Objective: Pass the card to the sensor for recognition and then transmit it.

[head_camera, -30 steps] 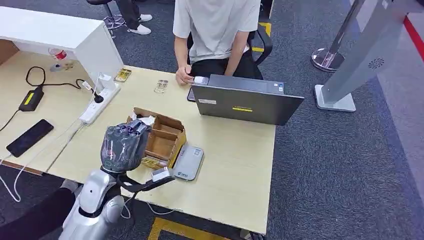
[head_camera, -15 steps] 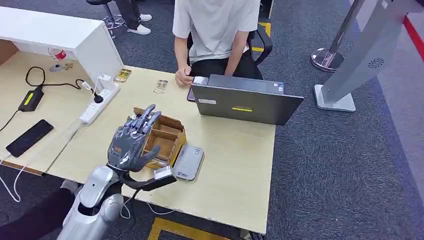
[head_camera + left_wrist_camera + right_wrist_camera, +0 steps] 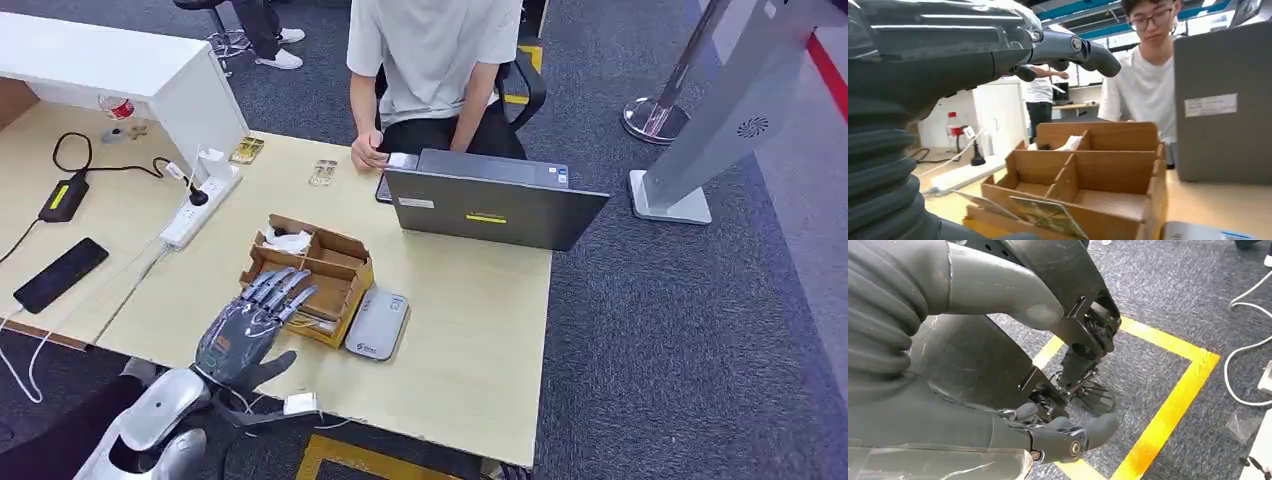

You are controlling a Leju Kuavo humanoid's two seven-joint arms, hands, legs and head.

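Note:
A brown cardboard box (image 3: 318, 272) with dividers stands on the light wooden table (image 3: 470, 330). Several cards (image 3: 300, 322) lean in its near compartment, and the left wrist view shows those cards (image 3: 1048, 218) close up. A flat grey sensor (image 3: 378, 324) lies right beside the box; its corner is the sensor (image 3: 1198, 233) in the wrist view. My left hand (image 3: 250, 322) hovers at the box's near edge with fingers spread, holding nothing; the left hand (image 3: 998, 45) reaches over the box (image 3: 1098, 170). My right hand (image 3: 973, 435) hangs over the carpet, empty.
A person (image 3: 430, 50) sits at the far side behind a grey laptop (image 3: 490, 205). A white power strip (image 3: 200, 210), a black phone (image 3: 60, 273) and a charger (image 3: 62, 198) lie to the left. A grey kiosk stand (image 3: 720, 110) rises on the carpet at the right.
My left hand has dropped from above the box and drawn back toward the table's near edge. Its fingers went from curled to spread.

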